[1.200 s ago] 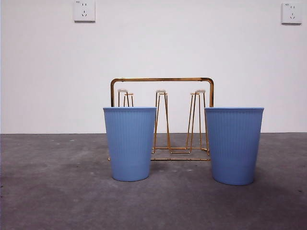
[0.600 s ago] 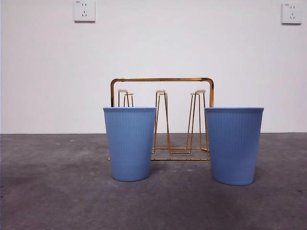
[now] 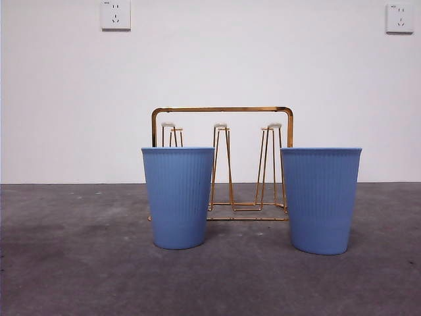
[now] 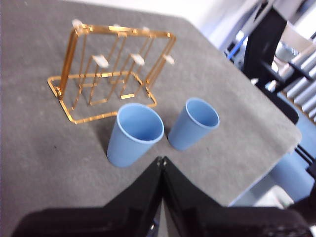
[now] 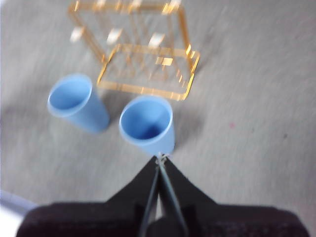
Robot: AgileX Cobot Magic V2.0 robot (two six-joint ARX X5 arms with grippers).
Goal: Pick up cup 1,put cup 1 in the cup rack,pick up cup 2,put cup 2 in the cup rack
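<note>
Nothing moved; both cups [image 3: 178, 196] [image 3: 321, 199] before rack [image 3: 222, 164], below closed grippers [image 4: 161, 161] [image 5: 159, 159].

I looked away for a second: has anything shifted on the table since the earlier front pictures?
Nothing visibly changed. In the front view both blue cups, one and the other, stand upright in front of the cup rack as before, and no arm has entered that view.
</note>
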